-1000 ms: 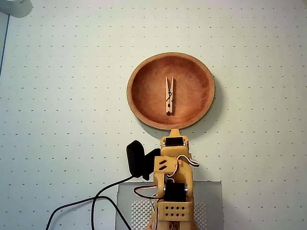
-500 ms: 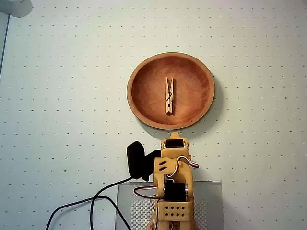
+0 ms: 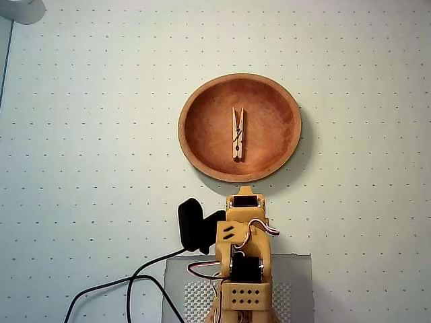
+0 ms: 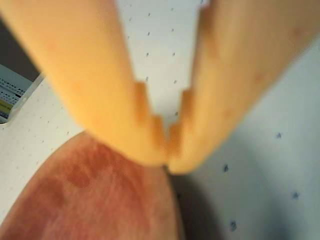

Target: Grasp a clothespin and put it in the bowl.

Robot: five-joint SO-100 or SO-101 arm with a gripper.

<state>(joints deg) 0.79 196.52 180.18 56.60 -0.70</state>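
Observation:
The light-tan clothespin [image 3: 238,134] lies flat in the middle of the reddish-brown bowl [image 3: 202,145], pointing up and down in the overhead view. My yellow arm is folded back below the bowl, and the gripper [image 3: 246,189] sits just off the bowl's near rim. In the wrist view the two yellow fingers meet at their tips, so the gripper [image 4: 167,162] is shut with nothing held. The bowl's rim [image 4: 95,200] fills the lower left of that view. The clothespin does not show in the wrist view.
A black camera [image 3: 192,224] and its cable [image 3: 135,282] hang off the arm's left side. A grey base plate [image 3: 296,282] lies at the bottom edge. The dotted white table [image 3: 81,134] spreads all around. A grey box edge [image 4: 12,95] shows at left.
The gripper pulled back a little from the bowl's near rim between the oldest frame and now. The clothespin and bowl have not moved.

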